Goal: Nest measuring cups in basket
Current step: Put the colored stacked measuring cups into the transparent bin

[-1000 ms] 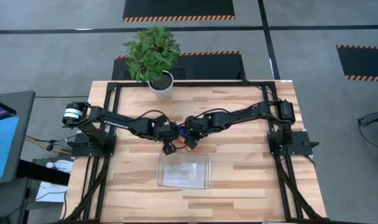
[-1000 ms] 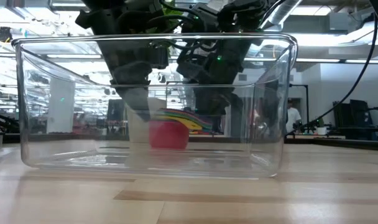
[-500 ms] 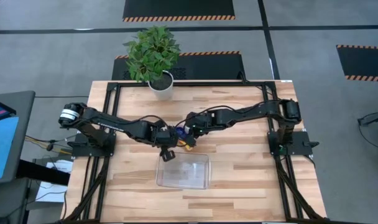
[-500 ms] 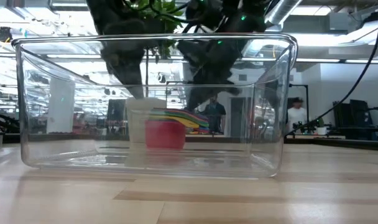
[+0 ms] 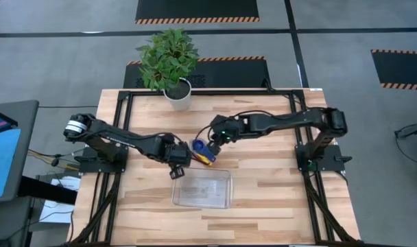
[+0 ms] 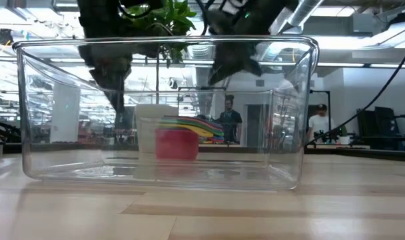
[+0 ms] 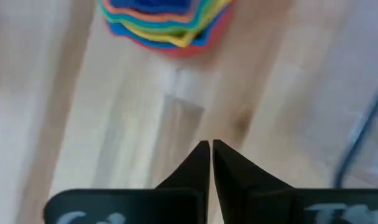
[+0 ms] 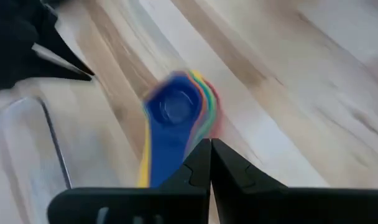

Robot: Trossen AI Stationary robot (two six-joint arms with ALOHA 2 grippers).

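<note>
Measuring cups: the nested stack of measuring cups [image 5: 203, 152] sits on the bare bench [image 5: 263, 192], just beyond the far edge of the basket [image 5: 202, 190] and outside it; dark blue cup innermost, yellow, green and red rims showing around it, handles fanned toward the basket.
Stack, low view: seen through the clear basket walls, red cup body at the bottom [image 6: 176, 144], coloured handles spread above it.
Basket: clear shallow tray, nothing in it that I can see, standing on the near middle of the bench.
Change, stack: it has shifted slightly to the left over the last second.
Change, left arm: a second ago it hung right over the stack; now it has drawn back toward its own side.
Change, right arm: it was also crowded over the stack; now it has risen, and the cups show uncovered from above.
Left end effector: [image 5: 176, 171] near the basket's far left corner, beside the stack and apart from it; fingers pressed together on nothing [image 7: 209, 163].
Right end effector: [image 5: 215, 142] just beyond the stack on its far side, above the bench; fingers pressed together on nothing [image 8: 209, 163], the dark blue cup [image 8: 175, 106] lying ahead of them.
Further out: a potted plant [image 5: 169, 60] in a white pot at the bench's far edge.
Room behind: two people standing far off.
</note>
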